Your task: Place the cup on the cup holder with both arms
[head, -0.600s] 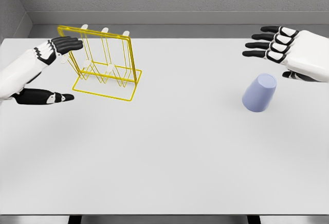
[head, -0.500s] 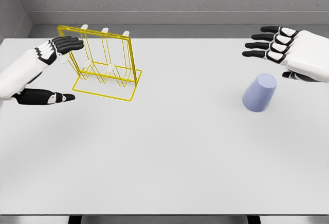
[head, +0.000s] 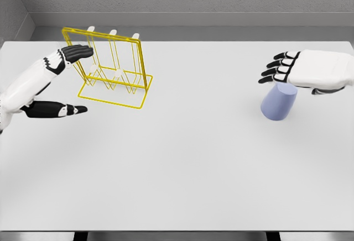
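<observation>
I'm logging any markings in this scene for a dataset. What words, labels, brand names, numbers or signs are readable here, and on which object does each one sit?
None: no readable text, number or sign appears anywhere in the head view.
The blue cup is plain.
The yellow wire cup holder bears no label.
The white table is unmarked.
The left hand and right hand show no lettering.
</observation>
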Robot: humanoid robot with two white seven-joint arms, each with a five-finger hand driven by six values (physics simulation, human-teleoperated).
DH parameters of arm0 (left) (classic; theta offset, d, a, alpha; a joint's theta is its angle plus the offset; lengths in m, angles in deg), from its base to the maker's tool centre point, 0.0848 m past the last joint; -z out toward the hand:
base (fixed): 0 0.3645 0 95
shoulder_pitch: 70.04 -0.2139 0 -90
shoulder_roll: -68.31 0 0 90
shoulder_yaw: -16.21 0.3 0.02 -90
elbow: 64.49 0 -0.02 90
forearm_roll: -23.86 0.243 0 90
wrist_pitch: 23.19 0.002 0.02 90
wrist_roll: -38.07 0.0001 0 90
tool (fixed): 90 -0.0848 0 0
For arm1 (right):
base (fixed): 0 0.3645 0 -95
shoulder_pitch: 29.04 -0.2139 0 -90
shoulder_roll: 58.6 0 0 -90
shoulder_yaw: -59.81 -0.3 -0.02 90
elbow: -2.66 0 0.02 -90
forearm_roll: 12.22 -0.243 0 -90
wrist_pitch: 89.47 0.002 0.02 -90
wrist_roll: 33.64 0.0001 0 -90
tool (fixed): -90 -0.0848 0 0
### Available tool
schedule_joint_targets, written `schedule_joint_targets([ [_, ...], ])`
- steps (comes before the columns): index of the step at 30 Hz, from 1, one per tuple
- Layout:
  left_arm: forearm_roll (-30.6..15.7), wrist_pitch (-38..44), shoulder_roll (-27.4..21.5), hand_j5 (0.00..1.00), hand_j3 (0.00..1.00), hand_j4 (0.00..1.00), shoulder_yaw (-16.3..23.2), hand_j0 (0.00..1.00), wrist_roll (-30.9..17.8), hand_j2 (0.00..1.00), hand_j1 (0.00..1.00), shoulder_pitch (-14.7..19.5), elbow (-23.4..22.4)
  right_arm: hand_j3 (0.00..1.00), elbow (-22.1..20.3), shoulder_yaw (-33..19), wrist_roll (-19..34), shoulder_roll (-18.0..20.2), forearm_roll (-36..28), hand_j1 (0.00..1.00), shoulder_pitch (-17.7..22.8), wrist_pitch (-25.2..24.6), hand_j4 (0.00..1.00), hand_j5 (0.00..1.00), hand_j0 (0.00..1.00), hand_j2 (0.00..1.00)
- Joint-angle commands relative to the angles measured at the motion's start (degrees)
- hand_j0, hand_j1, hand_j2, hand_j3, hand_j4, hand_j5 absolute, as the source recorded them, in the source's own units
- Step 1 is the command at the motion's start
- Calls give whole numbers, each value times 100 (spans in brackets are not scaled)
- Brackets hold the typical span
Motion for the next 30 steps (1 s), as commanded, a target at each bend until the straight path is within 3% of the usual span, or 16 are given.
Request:
schedule_joint_targets([
  [1,-506,3,41,100,100,100,32,100,9,100,100,-18,7,100,352,149,233,-276,110,100,-44,-7,100,100,100,100],
  [3,-1262,3,-47,100,100,100,269,100,1,100,100,-246,24,100,826,703,233,-539,101,100,-483,-7,100,100,100,100],
  [6,-1921,3,-293,100,100,100,840,100,-8,100,100,-246,24,100,1292,905,233,-707,110,100,-651,-7,100,100,100,100],
  [8,-2062,3,-372,100,100,100,964,100,-8,100,100,-299,24,100,1310,1160,233,-698,118,100,-774,-7,100,100,100,100],
  [18,-2255,3,-381,100,100,100,1657,100,-386,100,100,-334,24,100,1336,1363,250,-803,364,100,-774,-7,100,100,100,100],
  [21,-2589,3,-337,100,100,100,1878,100,-395,100,100,-308,24,100,1363,1371,250,-918,540,100,-756,-7,100,100,100,100],
  [25,-2915,3,-3,100,100,100,1904,100,-957,100,100,-282,24,100,1380,1371,250,-926,602,100,-739,-7,100,100,100,100],
  [30,-3082,936,471,100,100,100,1913,100,-975,100,100,-229,24,99,1389,1371,268,-918,628,99,-730,-7,99,99,99,99],
])
